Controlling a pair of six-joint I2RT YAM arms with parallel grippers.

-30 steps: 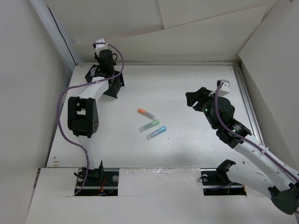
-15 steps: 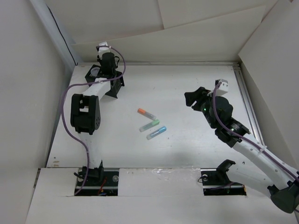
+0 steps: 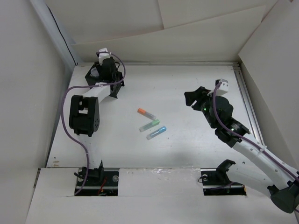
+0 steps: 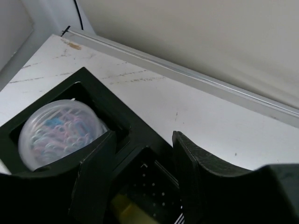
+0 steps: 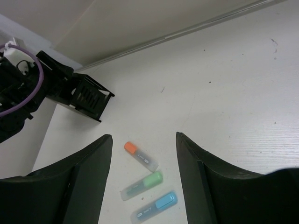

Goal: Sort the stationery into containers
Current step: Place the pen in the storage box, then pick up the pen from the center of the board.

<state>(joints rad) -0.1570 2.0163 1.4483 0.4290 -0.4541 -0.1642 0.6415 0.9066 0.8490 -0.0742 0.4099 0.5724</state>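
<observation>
Partly done, roughly a third in by my count. The organiser (image 4: 100, 95) sits at the table's (image 3: 187, 149) 10 o'clock corner. One compartment holds a clear round tub of blue and pink paper clips. The next compartment shows a bit of the yellow highlighter (image 4: 122, 205), low down inside. Anything else in there is hidden by the arm.

The left pincer (image 4: 142, 182) hangs right over that compartment with its jaws apart, and I see nothing pinched between them. The yellow one looks already dropped in.

Still loose mid-table is a small cluster — the orange highlighter (image 3: 145, 112) at 12 o'clock, the green highlighter (image 3: 150, 125) in the middle and the blue highlighter (image 3: 157, 132) at 6. The green's tip touches or nearly touches the orange; I can't tell which.

The right pincer (image 5: 144, 177) hovers at their 3 o'clock, well apart from them — jaws wide and empty. Three pens are left to go, probably its job next.
</observation>
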